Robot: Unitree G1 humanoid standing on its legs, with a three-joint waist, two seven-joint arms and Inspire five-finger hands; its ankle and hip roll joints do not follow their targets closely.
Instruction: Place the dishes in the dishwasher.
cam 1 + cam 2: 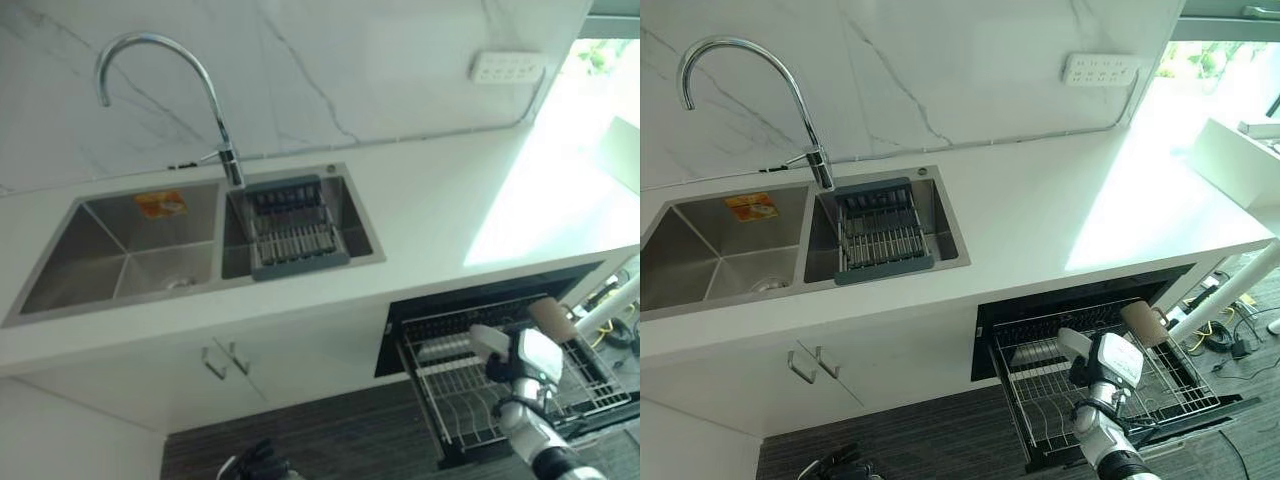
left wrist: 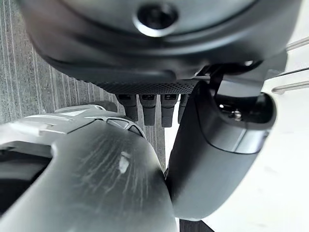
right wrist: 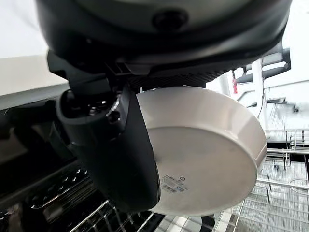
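step: loading | my right hand [image 3: 116, 145] clamps white bowl [image 3: 207, 154] above dishwasher rack [image 1: 1040, 390], lower right of frame | next: lower into tines, release | left hand [image 2: 145, 108] idle, fingers relaxed

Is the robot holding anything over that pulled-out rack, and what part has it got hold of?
Yes. The right hand grips a white bowl by its rim, thumb across the underside, above the dishwasher rack. The left hand holds nothing.

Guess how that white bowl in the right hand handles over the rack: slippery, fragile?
The white bowl looks glazed and glossy, so probably slick against the right hand. It seems rigid ceramic, likely chipping if dropped onto the wire rack. Its round rim may roll between the wires.
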